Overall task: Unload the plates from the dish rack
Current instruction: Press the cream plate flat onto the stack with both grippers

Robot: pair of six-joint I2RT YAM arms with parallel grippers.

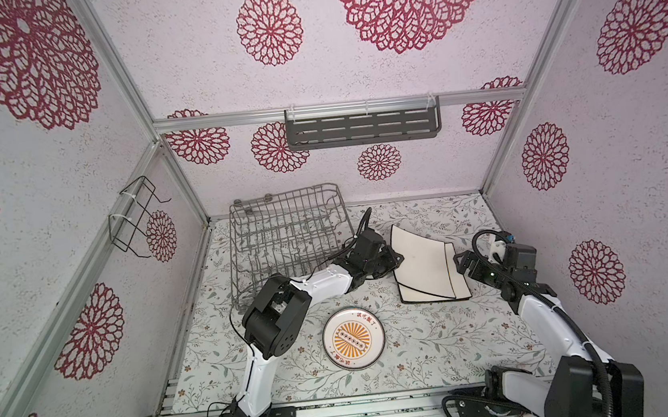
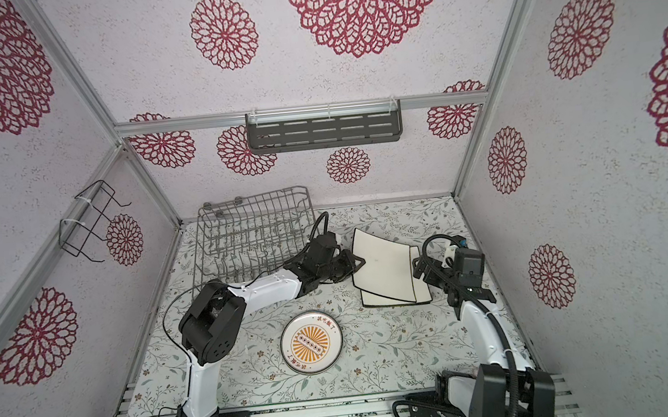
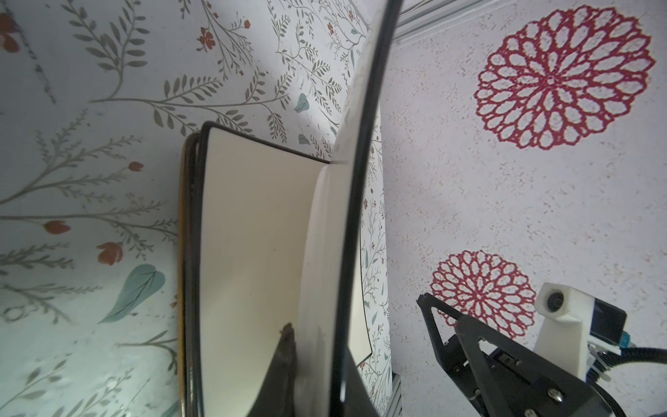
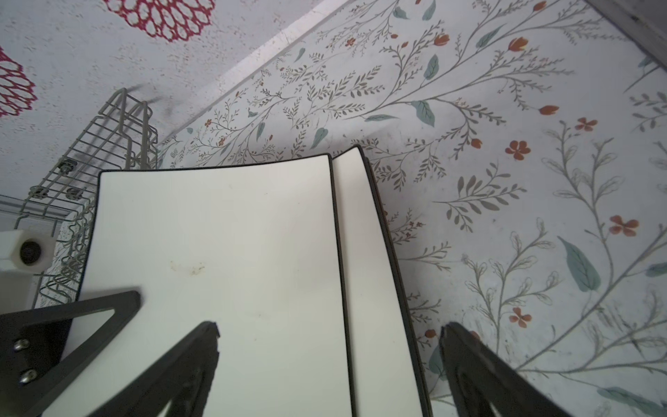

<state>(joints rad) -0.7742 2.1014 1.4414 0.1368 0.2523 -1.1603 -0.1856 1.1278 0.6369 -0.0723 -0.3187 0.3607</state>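
White glaze with a black rim: the upper square plate (image 1: pixel 418 257) is pinched by one edge in the left jaws, which are closed narrow on that rim. It slants over the lower square plate (image 1: pixel 458 277), which lies flat on the tabletop (image 1: pixel 421 355) beneath and beyond those jaws. The left wrist view shows more plate edges under that one, so this is a stack. Whether the far edge of the held plate already rests on the stack I cannot tell.

The step looks like setting this plate down. To do it well, lower the gripped edge until the plate lies flat, then part the jaws and draw back along the tabletop rather than upward, so a fingertip does not lift the rim. The plate sits askew, so nudge it square first.

The right jaws stand wide and empty just past the stack's opposite edge, where they can stop a slide.

The dish rack (image 1: pixel 284 231) stands behind the left jaws and looks empty. A round plate (image 1: pixel 354 338) lies well apart from both.
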